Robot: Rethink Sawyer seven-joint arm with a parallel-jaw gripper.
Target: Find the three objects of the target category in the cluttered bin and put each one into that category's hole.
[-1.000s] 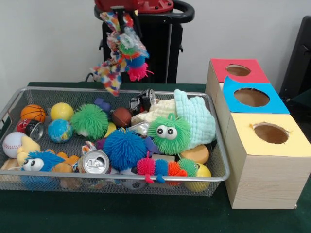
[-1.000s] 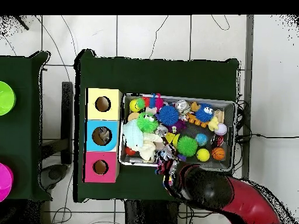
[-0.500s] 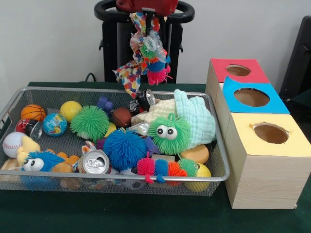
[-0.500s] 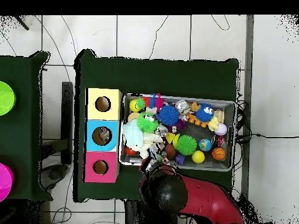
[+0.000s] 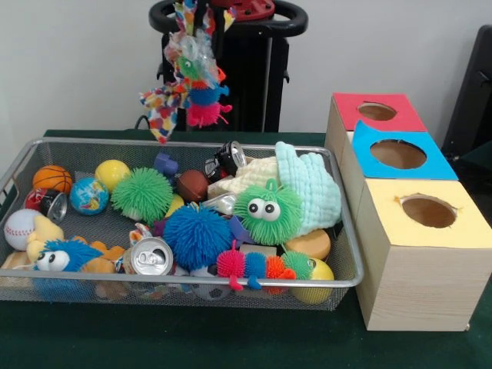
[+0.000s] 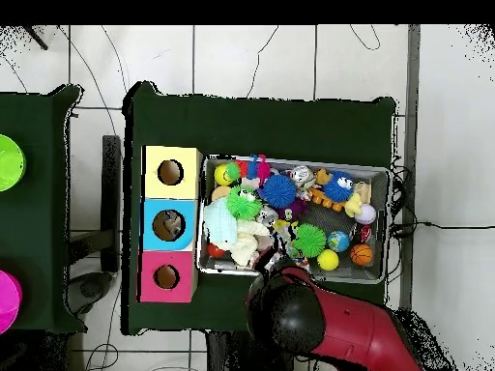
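Observation:
A bundle of patterned cloth with a fuzzy green, blue and pink caterpillar toy hangs in the air above the far rim of the wire bin. It dangles from my gripper at the top edge, which is shut on it. In the overhead view the red and black arm covers only part of the gripper and the bundle, reaching over the bin's lower edge. Three boxes stand beside the bin, with a red top, a blue top and a yellow top, each with a round hole.
The bin holds several fuzzy balls, small sport balls, cans, a pale green cloth, a fuzzy caterpillar and a plush toy. A black stand rises behind the bin. Green and pink discs lie on another table.
The hanging bundle swung right toward the boxes half a second ago, then back left and a little higher. A blue globe ball in the bin has shifted slightly.

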